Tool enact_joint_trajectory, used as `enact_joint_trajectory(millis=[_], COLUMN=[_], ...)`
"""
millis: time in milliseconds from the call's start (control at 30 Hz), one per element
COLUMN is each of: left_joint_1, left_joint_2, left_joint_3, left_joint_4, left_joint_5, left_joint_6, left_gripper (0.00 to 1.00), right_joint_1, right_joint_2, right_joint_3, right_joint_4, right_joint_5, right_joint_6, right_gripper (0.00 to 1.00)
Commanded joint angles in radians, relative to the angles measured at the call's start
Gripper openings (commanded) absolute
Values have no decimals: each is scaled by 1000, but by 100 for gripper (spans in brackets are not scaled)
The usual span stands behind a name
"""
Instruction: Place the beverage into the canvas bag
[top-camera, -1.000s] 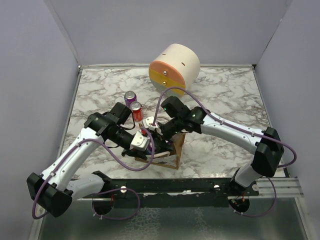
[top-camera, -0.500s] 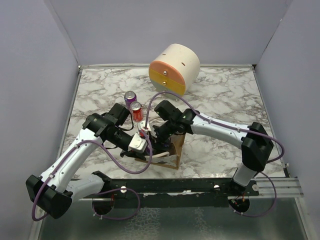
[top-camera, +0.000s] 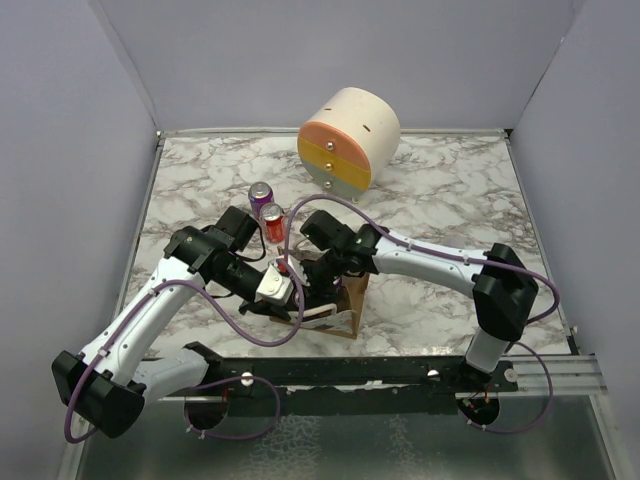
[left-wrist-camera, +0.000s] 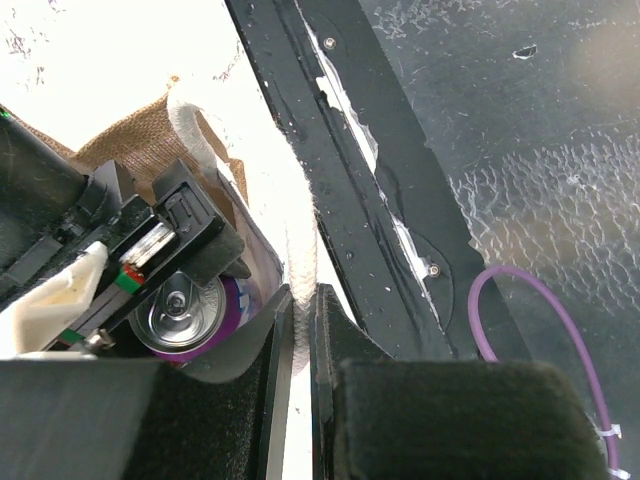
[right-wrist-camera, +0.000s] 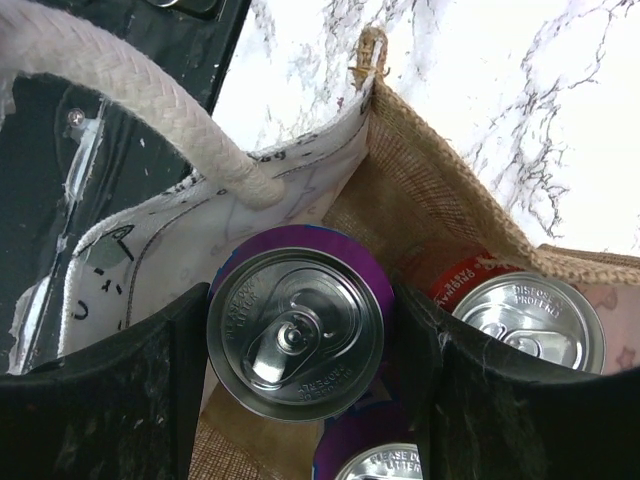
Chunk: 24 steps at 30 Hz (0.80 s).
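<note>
Your right pincer (right-wrist-camera: 305, 345) is pinching a purple can (right-wrist-camera: 290, 320) by its sides, and the can is already down inside the mouth of the canvas bag (right-wrist-camera: 440, 210). Your left pincer (left-wrist-camera: 298, 335) is pressed tight on the bag's white rope handle (left-wrist-camera: 300, 240), holding that side up. The bag sits close to the near edge of the worktop, about the middle.

A red can (right-wrist-camera: 520, 320) is in the bag right beside your can, and another can top (right-wrist-camera: 375, 465) peeks out below (so it is crowded in there). I think the step now is to lower the can and let go.

Watch out. If you go down crooked, your can could land on a neighbour and lean. When you spread the fingers, one could shove the red can, since that finger is squeezed between the two cans. If you pull up fast, a finger could hook the rope and tip the bag. If the left pinch slips, that side may flop in.
</note>
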Motion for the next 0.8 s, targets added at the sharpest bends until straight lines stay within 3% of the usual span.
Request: enact_joint_trajectory(millis=[0,400,767], left_joint_1=[9,21,26], left_joint_2=[-12,-22,-24], left_joint_3=[-5,-11,-7], left_joint_4=[-9,-22,-29], left_joint_5=[7,11,17], left_joint_6=[34,46,48], left_gripper=[0,0,0], right_joint_1=[29,40,40], right_joint_2=[6,38,48], right_joint_3=[24,9,-15], right_joint_4=[22,34,45], right_joint_5=[-4,23,26], right_joint_6=[-41,-36,-16], right_gripper=[5,13,31])
